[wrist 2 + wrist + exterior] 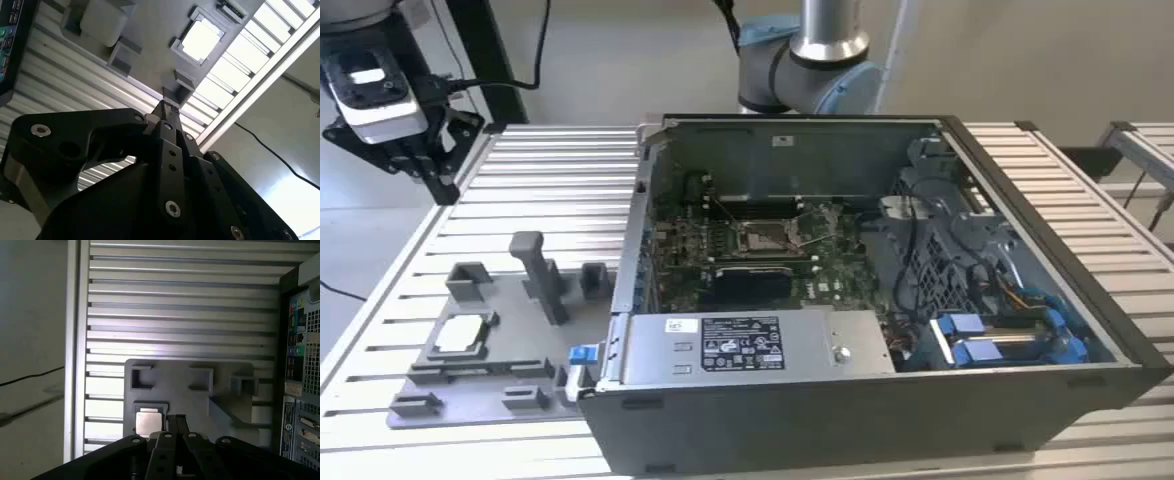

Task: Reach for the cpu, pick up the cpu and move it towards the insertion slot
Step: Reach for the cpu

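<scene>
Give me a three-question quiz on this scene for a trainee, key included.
1. True or false: the cpu already sits in the insertion slot inside the computer case.
2. Fill in: in the exterior view, the gripper hangs off the computer case's ____ side.
3. Where does the cpu lie? A in the gripper; B on the grey tray; C on the floor.
Key: 1 false; 2 the exterior view's left; 3 B.
</scene>
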